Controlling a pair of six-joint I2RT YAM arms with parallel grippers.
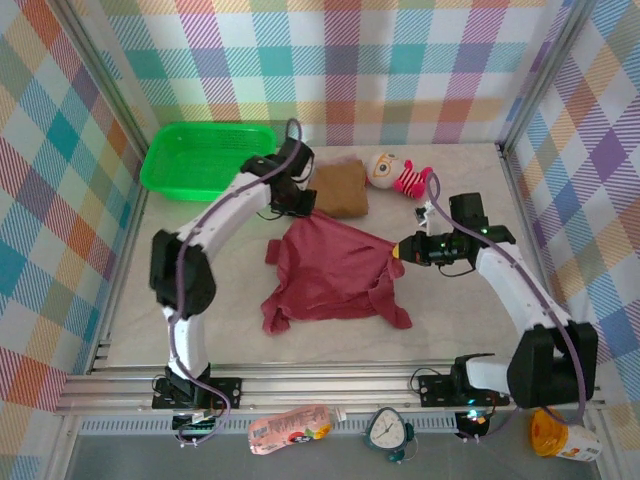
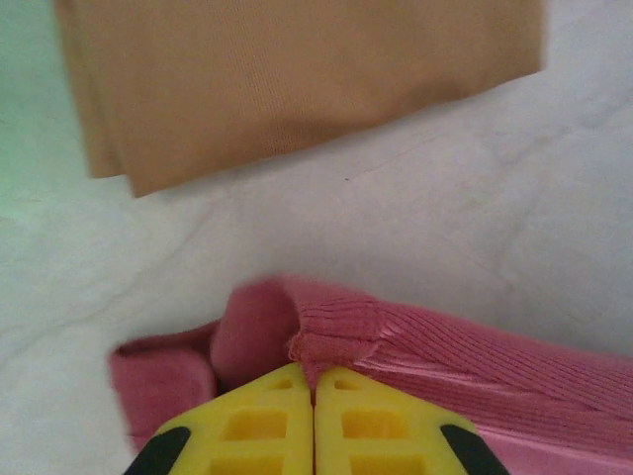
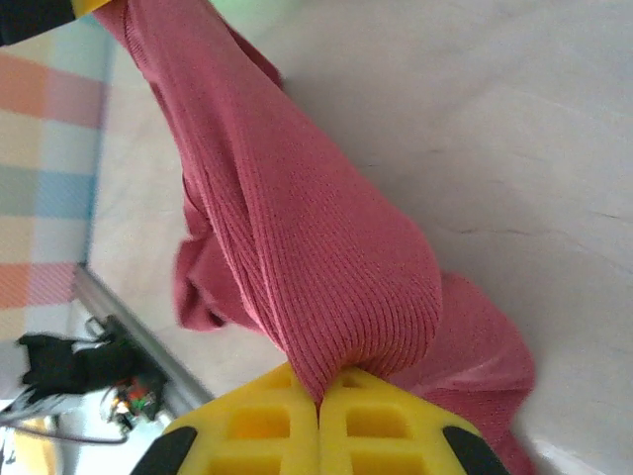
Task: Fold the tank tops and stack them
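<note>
Together, left hand and right hand pinch the maroon tank top, outline unclear.

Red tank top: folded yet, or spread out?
Spread, not folded: the red tank top lies open and rumpled, its edge pinched in the shut left pincer and right pincer.

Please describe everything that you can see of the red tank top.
The red tank top is a soft, ribbed knit garment, dark pinkish red. It lies unfolded and wrinkled on the white table, its near edge bunched. The left gripper pinches its far corner and the right gripper its right corner, both shut on the cloth and holding it raised there.
</note>
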